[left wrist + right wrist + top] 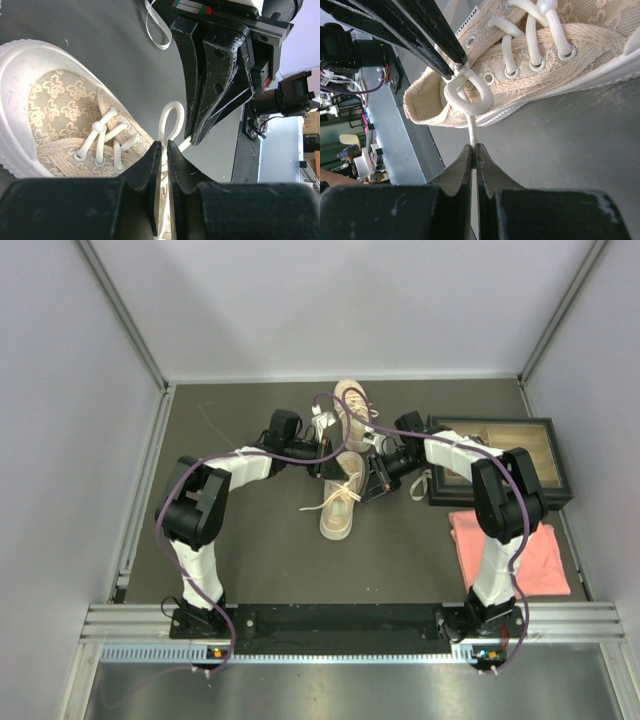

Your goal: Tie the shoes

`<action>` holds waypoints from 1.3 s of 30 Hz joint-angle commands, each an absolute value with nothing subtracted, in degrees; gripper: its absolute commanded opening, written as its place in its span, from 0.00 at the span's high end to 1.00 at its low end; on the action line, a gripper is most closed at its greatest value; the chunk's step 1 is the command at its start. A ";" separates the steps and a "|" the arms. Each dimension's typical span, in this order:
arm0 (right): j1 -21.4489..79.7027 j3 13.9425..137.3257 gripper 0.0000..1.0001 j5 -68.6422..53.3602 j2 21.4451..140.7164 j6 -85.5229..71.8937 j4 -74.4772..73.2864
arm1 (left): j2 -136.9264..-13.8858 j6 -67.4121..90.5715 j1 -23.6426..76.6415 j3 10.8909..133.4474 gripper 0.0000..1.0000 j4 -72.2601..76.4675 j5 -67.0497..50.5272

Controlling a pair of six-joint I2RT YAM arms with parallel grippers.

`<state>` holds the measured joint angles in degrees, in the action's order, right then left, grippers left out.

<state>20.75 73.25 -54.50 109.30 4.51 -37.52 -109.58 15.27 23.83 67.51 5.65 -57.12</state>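
From above, you have two shoes on the dark tabletop: the far shoe near the back and the near shoe just in front of it. The left tool and right tool meet over the near shoe, close together. From this height you can tell they hold the near shoe's lace. To the right sit a dark-framed box and, nearer you, a pink cloth.

In your left wrist view, a shoe lies at the left, its toe cap toward the top of the picture. Your left tool's fingers are clenched, with only a thin gap, on a white lace that rises in a small loop just above them. The right tool's black fingers hang just beyond that loop. A loose loop of lace lies on the tabletop farther off.

In your right wrist view, your right tool's fingers are pressed tight on a straight run of the lace. That run leads up to a loop beside the shoe's heel opening. There the left tool's fingertips pinch the loop.
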 commanded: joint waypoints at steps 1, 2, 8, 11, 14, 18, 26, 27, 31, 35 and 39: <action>20.48 75.59 1.00 -55.90 109.25 5.89 -37.35 | -109.77 15.91 23.99 67.94 0.85 8.17 -58.97; 20.48 75.59 1.00 -55.90 109.34 5.98 -37.44 | -109.78 15.82 23.99 67.94 0.84 7.83 -58.80; 20.48 75.59 1.00 -55.99 109.34 5.80 -37.35 | -110.13 15.12 23.91 67.94 0.80 6.86 -58.36; 20.39 75.50 1.00 -55.99 109.34 5.98 -37.27 | -110.30 14.77 23.99 68.11 0.81 6.42 -58.45; 20.39 75.41 1.00 -55.90 109.34 5.98 -37.27 | -110.22 14.59 23.99 68.20 0.92 6.42 -58.53; 20.39 75.41 1.00 -55.81 109.25 5.98 -37.35 | -109.43 15.82 23.73 67.76 1.00 8.43 -58.27; 20.39 74.97 1.00 -54.84 109.25 6.68 -37.97 | -107.93 16.00 22.06 68.38 1.00 11.51 -54.76; 20.39 74.80 1.00 -54.84 109.16 6.68 -37.71 | -107.84 16.08 21.80 68.47 1.00 11.60 -54.58; 20.39 74.88 1.00 -54.84 109.16 6.42 -37.79 | -108.02 16.26 21.71 68.82 1.00 11.78 -54.67; 20.39 74.88 1.00 -55.02 109.16 6.33 -37.62 | -108.81 13.64 21.97 70.05 0.91 7.57 -57.56; 20.39 74.97 1.00 -55.28 109.16 6.15 -37.44 | -108.72 10.11 22.85 70.05 0.68 3.00 -57.92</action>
<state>20.71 73.25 -54.41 109.30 4.97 -37.56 -110.28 14.26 21.96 67.92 6.63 -55.77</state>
